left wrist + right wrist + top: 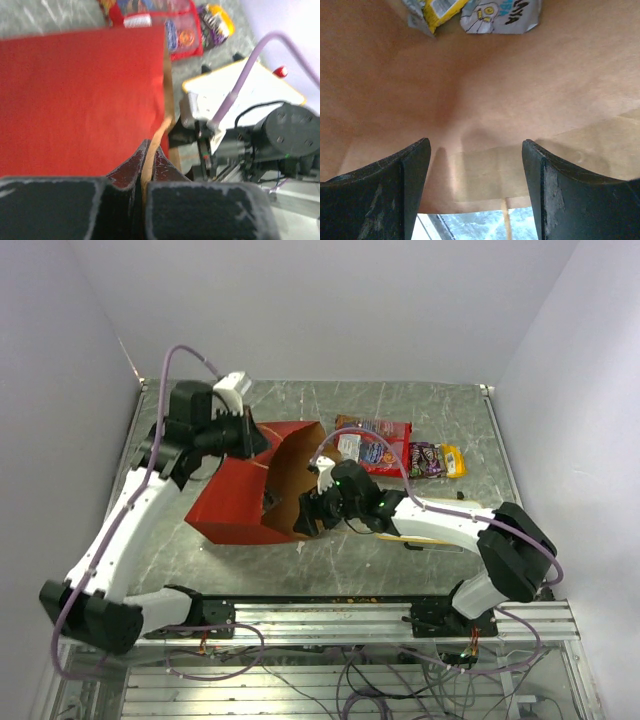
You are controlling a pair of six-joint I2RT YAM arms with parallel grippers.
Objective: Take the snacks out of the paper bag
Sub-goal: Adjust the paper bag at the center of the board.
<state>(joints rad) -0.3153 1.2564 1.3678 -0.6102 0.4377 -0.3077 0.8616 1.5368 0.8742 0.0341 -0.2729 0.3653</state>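
1. The right gripper (475,150), jaws spread wide and empty, sits just inside the mouth of the tall red paper bag with brown kraft lining (235,495). The bag lies on its side on the counter (250,562).
2. The left gripper (148,150) is pinched tight on the bag's paper handle, propping the mouth open.
3. Straight ahead, deep at the closed end, lie a crumpled yellow packet (437,10) and a pale blue-white packet (502,15), side by side. I'd say the reach runs along the bag's length, and the right arm is nearer.
4. Beyond the bag, a large flat red snack bag (375,445) and a dark purple-brown packet (428,458) lie out on the counter.
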